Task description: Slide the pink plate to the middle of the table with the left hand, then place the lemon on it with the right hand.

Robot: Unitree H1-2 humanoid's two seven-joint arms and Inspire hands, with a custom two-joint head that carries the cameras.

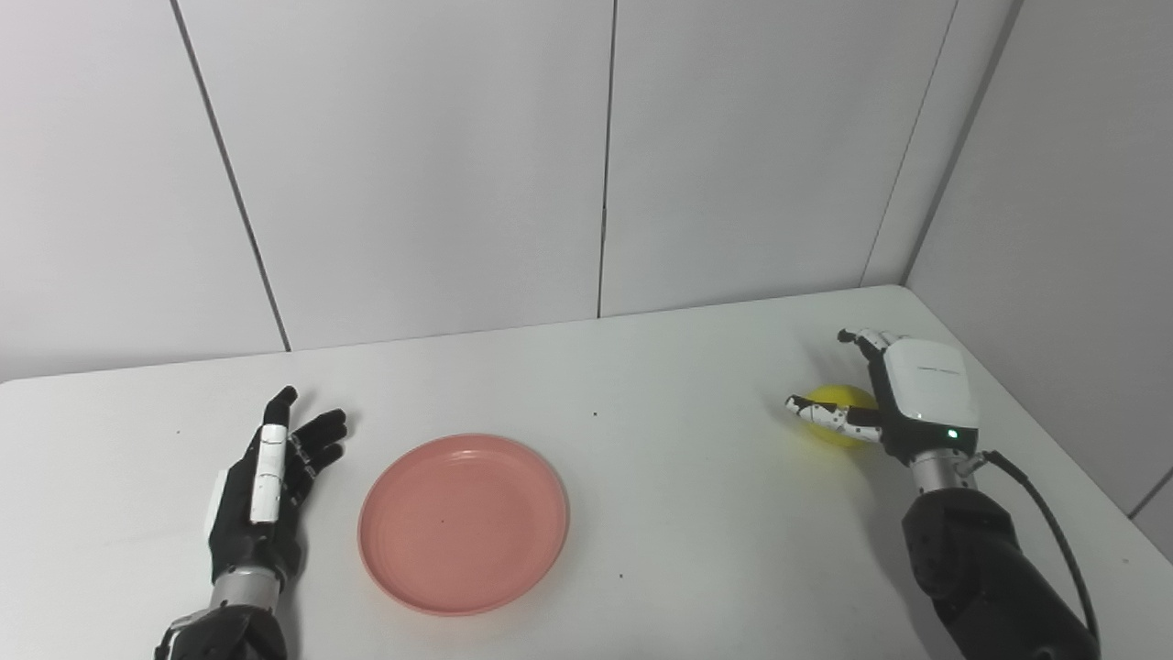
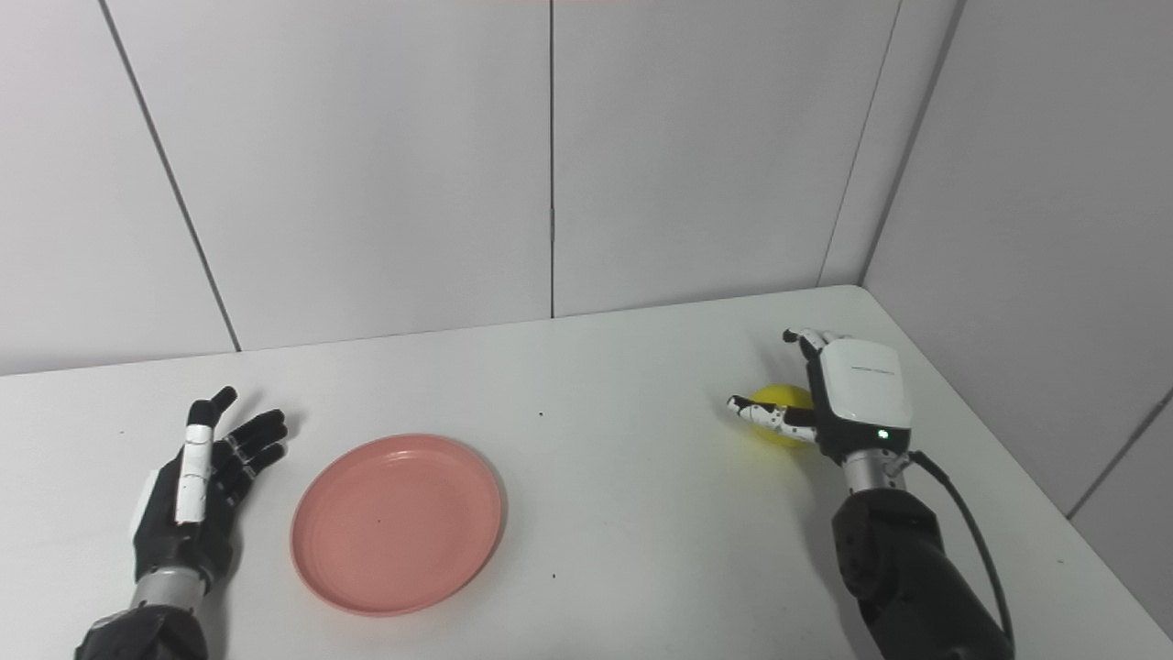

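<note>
I see my left hand (image 1: 261, 495) resting fingers spread at the plate's (image 1: 463, 522) nine o'clock; my right hand (image 1: 903, 394), at three o'clock, is held open over the lemon (image 1: 836, 412).

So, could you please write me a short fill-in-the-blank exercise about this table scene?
1. The plate on the table is ____ in colour.
2. The right robot hand reaches around a yellow ____.
3. The plate holds ____.
4. The left robot hand lies beside the plate, not ____ it.

Missing words: pink; lemon; nothing; touching
</note>
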